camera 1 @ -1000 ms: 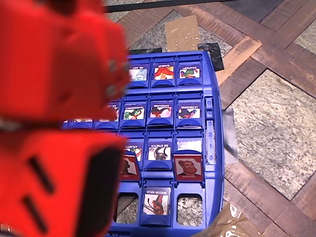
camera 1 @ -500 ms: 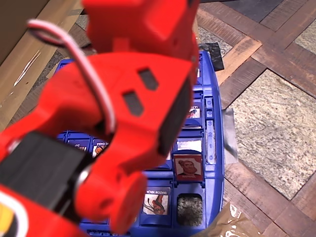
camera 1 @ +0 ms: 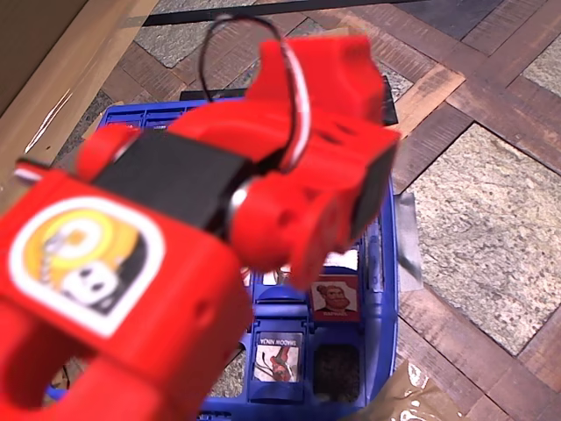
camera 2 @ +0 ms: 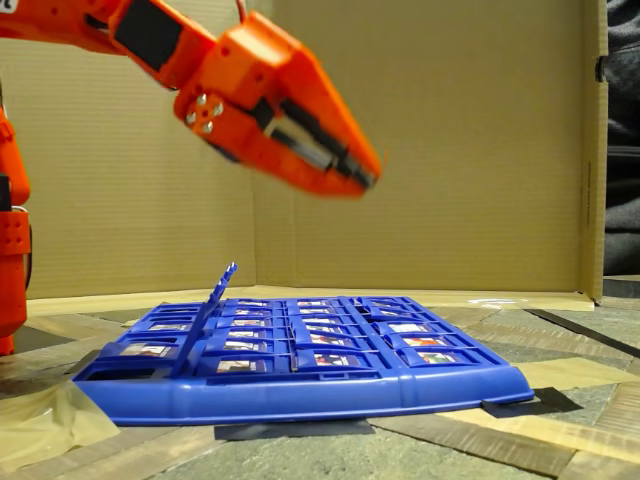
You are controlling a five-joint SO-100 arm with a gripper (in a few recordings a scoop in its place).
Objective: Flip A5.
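One red-framed tile (camera 1: 334,299) stood up near the right edge of the blue board (camera 2: 300,385) while I saw my claw (camera 2: 362,178) pressed together, hanging well above it.

cardboard walls (camera 2: 450,150) around a patchwork stone-and-wood floor (camera 1: 491,210)

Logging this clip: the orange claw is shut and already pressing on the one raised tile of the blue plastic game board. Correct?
Not quite. The orange claw is shut, but it hangs in the air well above the blue plastic game board, touching nothing. The one raised tile stands tilted near the board's left side, apart from the claw. The fixed view shows this.
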